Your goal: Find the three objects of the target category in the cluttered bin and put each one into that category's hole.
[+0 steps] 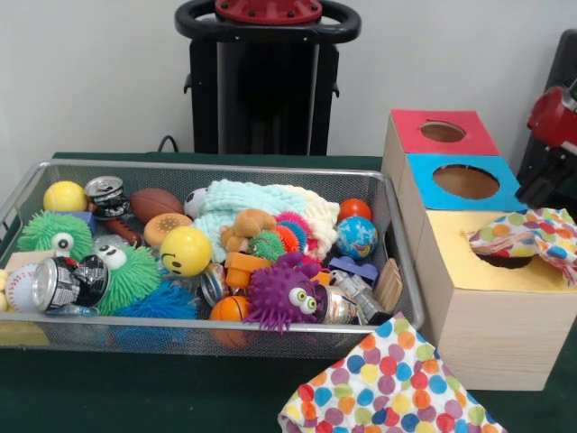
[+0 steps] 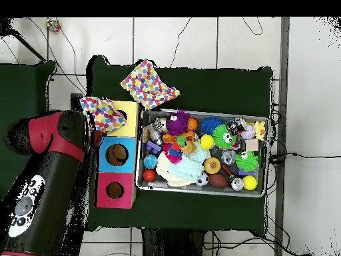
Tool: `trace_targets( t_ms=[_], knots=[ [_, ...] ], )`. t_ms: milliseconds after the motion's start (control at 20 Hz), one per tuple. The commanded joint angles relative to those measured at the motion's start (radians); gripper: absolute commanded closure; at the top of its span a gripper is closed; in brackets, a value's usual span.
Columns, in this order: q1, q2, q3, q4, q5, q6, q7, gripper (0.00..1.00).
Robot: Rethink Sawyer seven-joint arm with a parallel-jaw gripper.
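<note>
The wire mesh bin (image 1: 397, 271) holds mixed clutter, among it a pale knitted cloth (image 1: 261, 209), also in the overhead view (image 2: 178, 172). One polka-dot cloth (image 1: 532, 233) lies bunched over the yellow-panelled box (image 1: 469, 271) and partly covers its hole (image 1: 503, 262). It shows from above too (image 2: 101, 113). A second polka-dot cloth (image 1: 388, 383) lies flat on the table in front of the bin, also in the overhead view (image 2: 148, 83). My red and black arm (image 2: 46, 153) ends at the right edge, its gripper (image 1: 546, 188) just above and behind the yellow box, mostly cut off.
The blue-panelled box (image 1: 464, 182) and red-panelled box (image 1: 442, 133) stand behind the yellow one. The bin holds spiky rubber toys (image 1: 281, 298), balls (image 1: 185, 250), crushed cans (image 1: 65, 284) and a toy football (image 1: 155, 202). The black pedestal (image 1: 266, 81) stands behind the bin.
</note>
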Motion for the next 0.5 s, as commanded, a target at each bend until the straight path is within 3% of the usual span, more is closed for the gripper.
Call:
trace_targets(
  t_ms=[50,350,500],
  knots=[
    [-0.022,-0.044,0.132,0.019,0.09,0.142,0.256,1.0],
    [-0.04,-0.005,0.087,-0.019,0.086,0.119,0.26,1.0],
    [-0.043,-0.081,0.074,0.005,0.088,0.153,0.227,1.0]
  ],
)
